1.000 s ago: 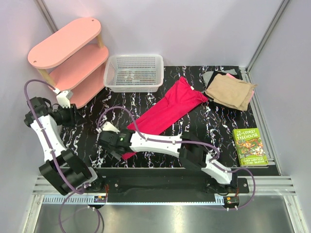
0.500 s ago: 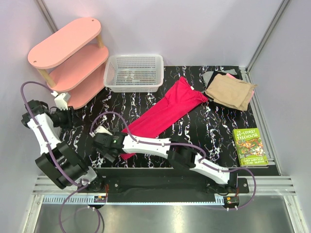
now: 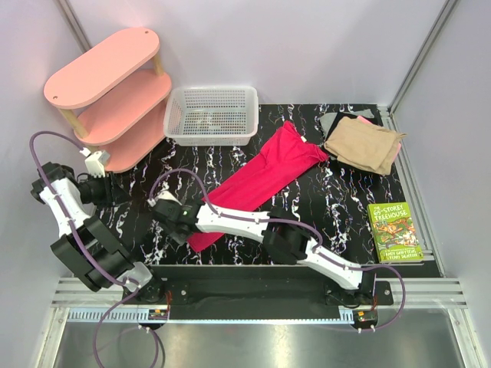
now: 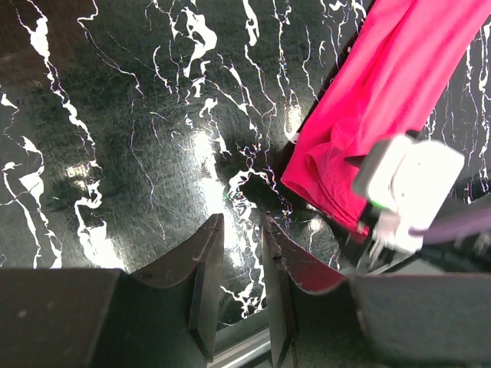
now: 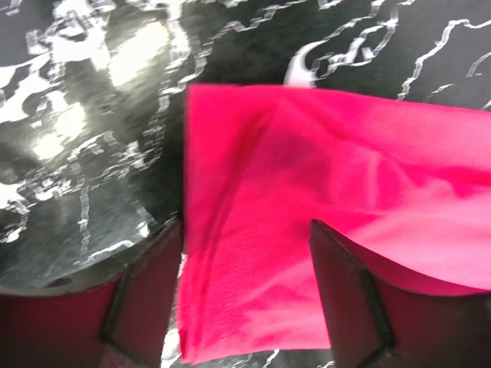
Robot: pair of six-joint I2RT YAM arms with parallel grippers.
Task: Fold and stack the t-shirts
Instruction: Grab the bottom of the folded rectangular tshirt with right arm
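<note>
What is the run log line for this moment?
right gripper: open over crimson tee near end | left gripper: empty | stack: far right

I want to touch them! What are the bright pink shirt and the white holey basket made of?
The bright pink shirt looks like soft, matte cloth: it creases and folds flat. The white holey basket is probably stiff, smooth plastic: its grid of holes is even and looks moulded.
</note>
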